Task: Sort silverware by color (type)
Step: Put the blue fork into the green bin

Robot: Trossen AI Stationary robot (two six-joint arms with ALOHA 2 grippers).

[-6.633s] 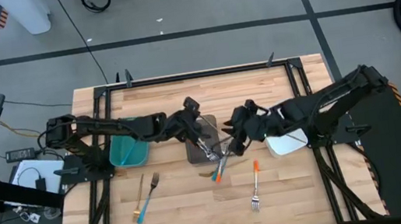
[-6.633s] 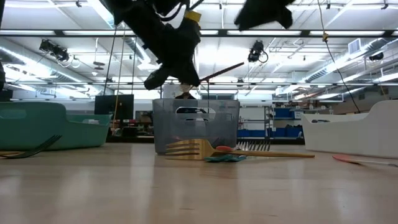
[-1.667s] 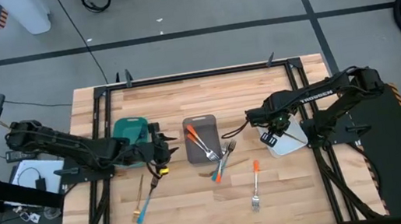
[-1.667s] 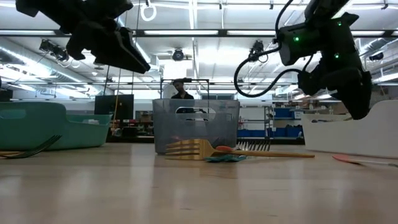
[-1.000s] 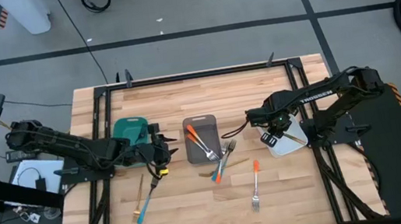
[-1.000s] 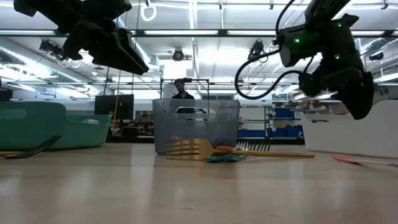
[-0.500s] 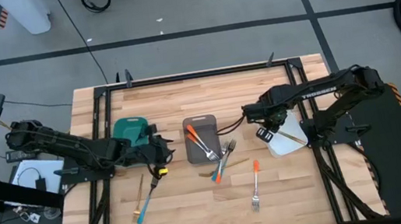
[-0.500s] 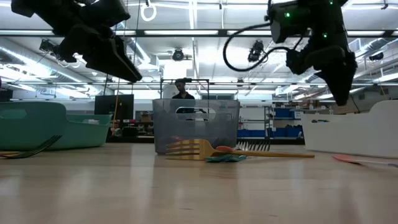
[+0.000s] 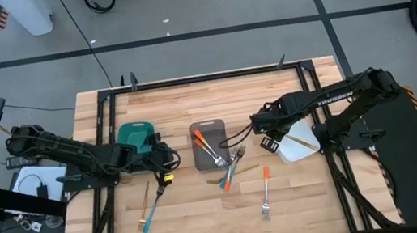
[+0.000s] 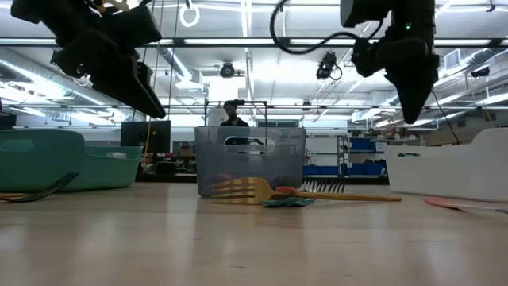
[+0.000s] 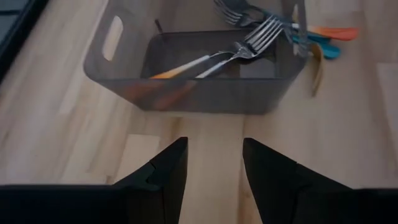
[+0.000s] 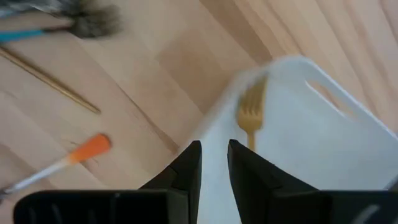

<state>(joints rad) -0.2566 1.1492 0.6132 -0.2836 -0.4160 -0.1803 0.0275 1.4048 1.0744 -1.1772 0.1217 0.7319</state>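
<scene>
Two orange-handled forks lie in the grey tray (image 9: 207,125), also seen in the left wrist view (image 11: 186,65). A gold fork (image 12: 251,112) lies in the white tray (image 9: 292,132). Blue-, orange- and gold-handled forks lie crossed (image 9: 232,167) on the table just near of the grey tray. An orange fork (image 9: 266,191) lies nearer. A blue fork and a gold fork (image 9: 152,205) lie at the left. My left gripper (image 9: 167,158) hangs open and empty between the teal tray (image 9: 136,134) and the grey tray. My right gripper (image 9: 264,130) hangs slightly open and empty at the white tray's left edge.
The three trays stand in a row across the table's middle. A black frame (image 9: 203,77) borders the tabletop on the far, left and right sides. Bare wood lies along the far side and near the front edge. A person (image 10: 231,116) stands far behind the table.
My right gripper has come down and gone from over the grey tray to the white tray. My left gripper has come down a little. A fork has gone into the grey tray.
</scene>
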